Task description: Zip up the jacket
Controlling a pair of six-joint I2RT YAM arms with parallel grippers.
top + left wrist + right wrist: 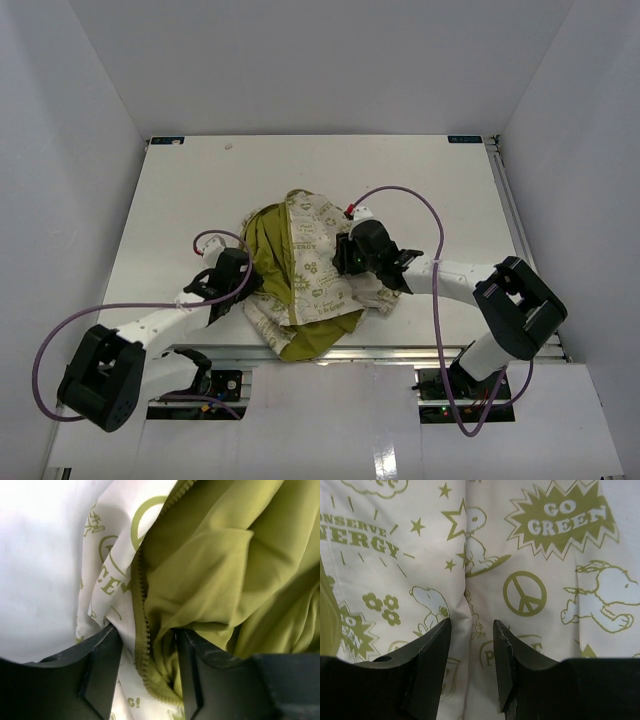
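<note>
One jacket [318, 270]: we find it crumpled at the middle of the table [190, 190], between the two arms.
Long axis: we read it running from the far side toward the near edge; we cannot tell which end is the collar.
Faces: the printed outer side faces up on the right; the lining [268, 255] is exposed on the left and at the near edge.
Left gripper [145, 675]: at the jacket's left edge, its fingers [102, 670] closing on a bunch of cloth that carries the zipper [141, 630].
Zipper: a single row of teeth, unjoined, runs away from the jaws between print and lining.
Right gripper [470, 665]: on the printed panel; jaws narrowly apart with a raised crease between them. We cannot tell whether they clamp it.
Obstruction: folds of lining crowd the zipper's right side.
Surroundings: purple cables [395, 188] loop over the table; white walls [60, 150] enclose it.
Materials: soft cream cloth with olive print, including a peace sign [524, 593]; smooth, faintly glossy lining; hard black fingers.
</note>
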